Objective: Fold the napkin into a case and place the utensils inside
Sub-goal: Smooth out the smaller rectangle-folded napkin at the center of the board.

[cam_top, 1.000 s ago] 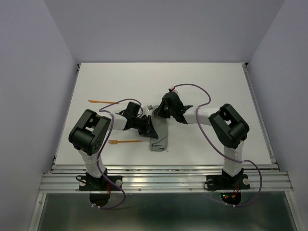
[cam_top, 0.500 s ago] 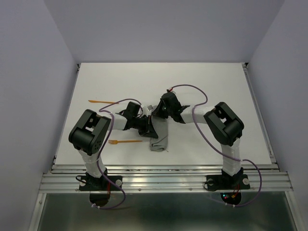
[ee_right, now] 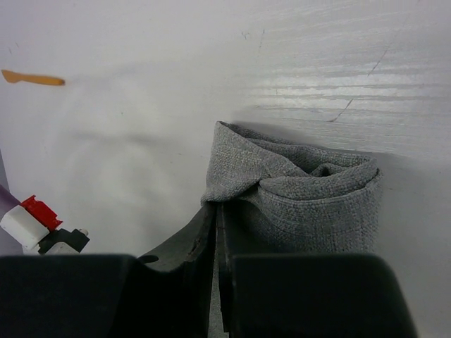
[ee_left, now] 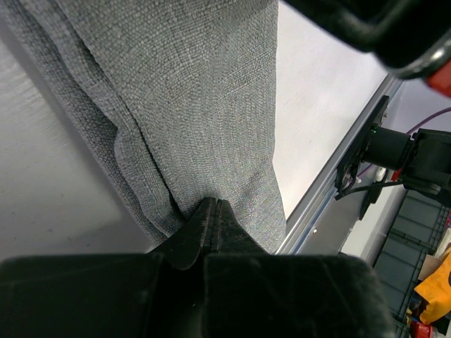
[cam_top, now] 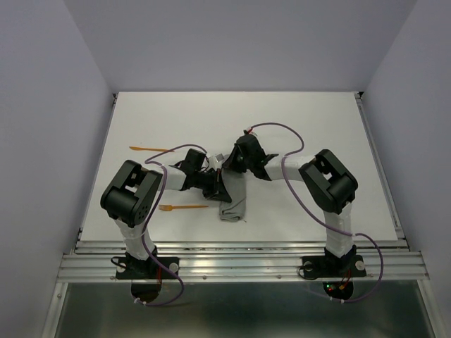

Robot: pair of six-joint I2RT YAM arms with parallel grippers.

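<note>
Bright even light, soft shadows, napkin [ee_left: 211, 84] weave sharp, foreground blurred

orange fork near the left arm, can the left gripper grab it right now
Probably not yet: the left gripper is shut on the napkin. The fork lies uncovered on the table nearby, so letting go should free the arm.

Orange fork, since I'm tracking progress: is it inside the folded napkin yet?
No, the orange fork lies on the bare table, left of the napkin and apart from it.
</note>
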